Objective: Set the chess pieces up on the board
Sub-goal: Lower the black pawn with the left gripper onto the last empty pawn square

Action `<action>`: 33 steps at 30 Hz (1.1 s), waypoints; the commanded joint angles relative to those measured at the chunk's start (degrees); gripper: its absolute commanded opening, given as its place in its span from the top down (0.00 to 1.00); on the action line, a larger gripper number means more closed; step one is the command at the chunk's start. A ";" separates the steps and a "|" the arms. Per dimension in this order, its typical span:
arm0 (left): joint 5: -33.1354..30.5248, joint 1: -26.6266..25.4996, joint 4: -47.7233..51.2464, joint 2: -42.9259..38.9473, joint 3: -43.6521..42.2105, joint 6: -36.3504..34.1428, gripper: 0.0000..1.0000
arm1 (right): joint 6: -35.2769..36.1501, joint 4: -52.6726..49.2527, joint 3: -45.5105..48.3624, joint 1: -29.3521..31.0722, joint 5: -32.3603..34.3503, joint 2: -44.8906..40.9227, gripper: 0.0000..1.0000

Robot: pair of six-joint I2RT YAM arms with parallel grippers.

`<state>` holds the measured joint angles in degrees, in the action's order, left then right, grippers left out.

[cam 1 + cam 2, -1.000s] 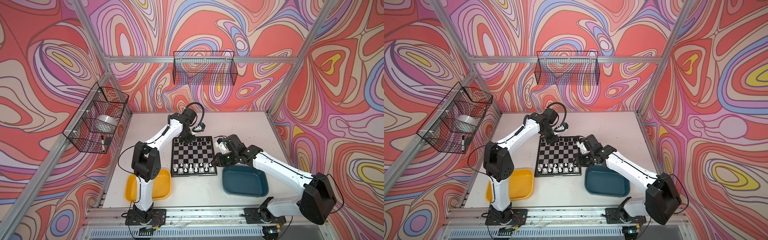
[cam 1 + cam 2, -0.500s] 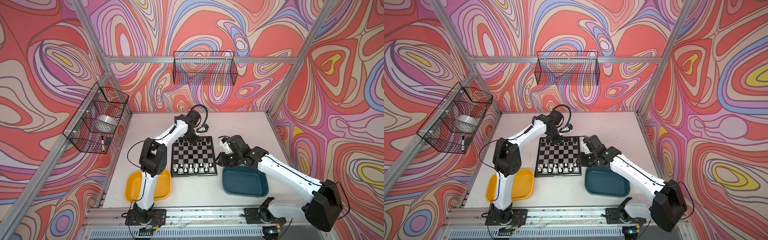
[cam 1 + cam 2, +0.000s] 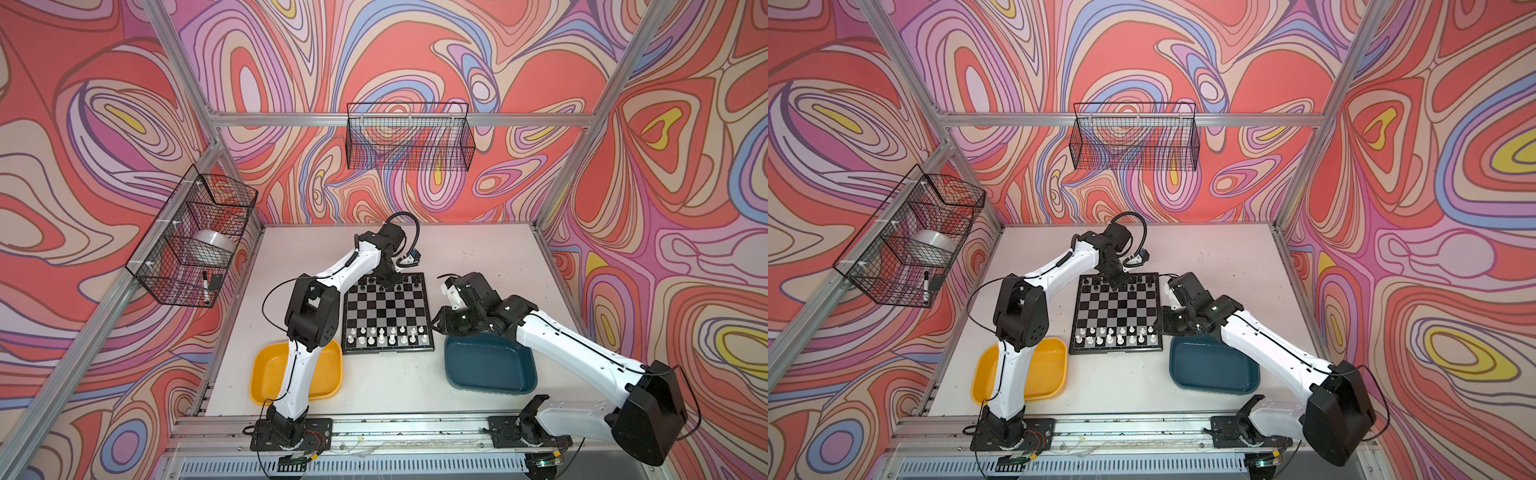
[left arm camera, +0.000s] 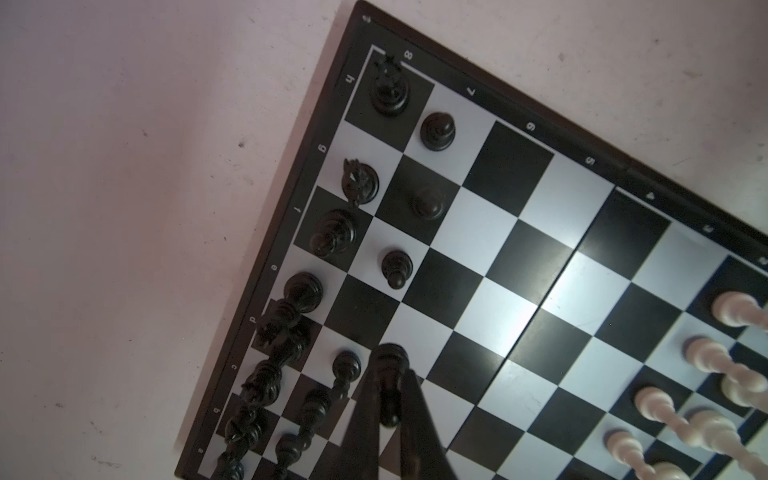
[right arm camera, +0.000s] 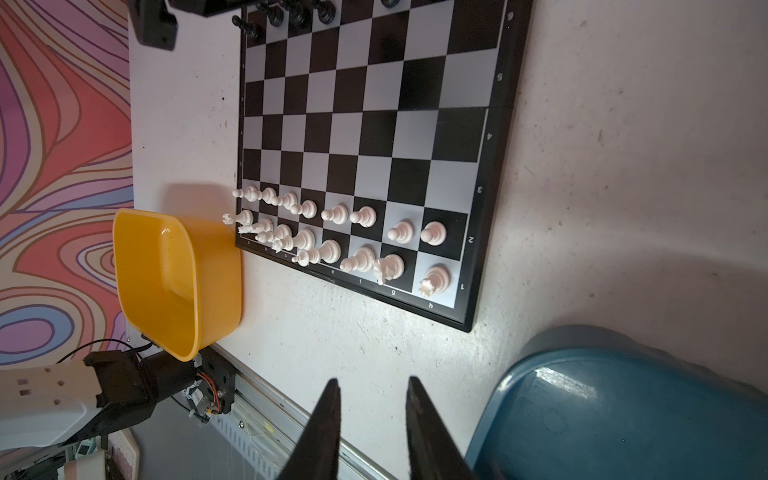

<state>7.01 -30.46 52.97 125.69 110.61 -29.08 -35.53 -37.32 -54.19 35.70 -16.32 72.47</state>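
Since a sec earlier the L arm had slid along the far row of the board point(image 3: 386, 309) toward its middle, elbow folding in closer. The R arm's shoulder end had swung outward while its tip stayed approx. where it was, off the board's near corner.

L gripper point(image 4: 390, 386) was clamped on a black pawn point(image 4: 388, 357), pinched by the head w/ the base pointing away from the wrist, down at the board. Whether the base had touched down couldn't be told. Just beside the held pawn lay a bare dark sq. point(image 4: 361, 311) in the pawn row. Pawns stood beyond that gap and also close on the tool's other side. Past the pawn row, toward the board's edge, the black back row point(image 4: 332, 237) stood packed.

So the carry looked done and the set-down was due, prob. into that gap. The neighbours were tight and the fingers much bulkier than any piece, so a sideways nudge could have toppled one.

R gripper point(image 5: 372, 380) hung w/ jaws apart and nothing btwn them over bare table point(image 5: 623, 166). The teal tray point(image 3: 490, 365) sat just to one side of it and the board ahead of the tips. The white pieces point(image 5: 433, 232) looked fully ranked in their two rows. No piece showed in the teal tray or the yellow tray point(image 3: 270, 374), so the job seemed nearly finished.
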 commanded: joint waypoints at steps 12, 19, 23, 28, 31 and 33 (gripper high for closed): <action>-2.08 -0.39 -1.46 3.49 0.34 -0.45 0.90 | -0.42 0.29 1.63 0.22 0.41 -0.75 0.72; -2.42 -0.37 -2.21 4.11 0.21 -0.47 0.90 | -0.49 0.41 1.90 0.17 0.41 -0.79 0.72; -3.19 -0.39 -2.26 4.89 0.29 -0.76 0.90 | -0.43 0.62 1.90 0.19 0.34 -0.42 0.72; -3.64 -0.39 -2.60 5.60 0.24 -0.87 0.90 | -0.39 0.94 1.75 0.15 0.10 0.08 0.72; -3.63 -0.39 -2.60 5.89 0.22 -0.89 0.89 | -0.37 1.03 1.73 0.16 0.05 0.20 0.72; -3.54 -0.39 -2.69 5.97 0.14 -0.98 0.88 | -0.37 0.89 1.72 0.18 0.06 0.01 0.72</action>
<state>3.97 -30.46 50.48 130.28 110.61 -29.34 -35.70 -36.84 -53.23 35.70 -16.34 72.49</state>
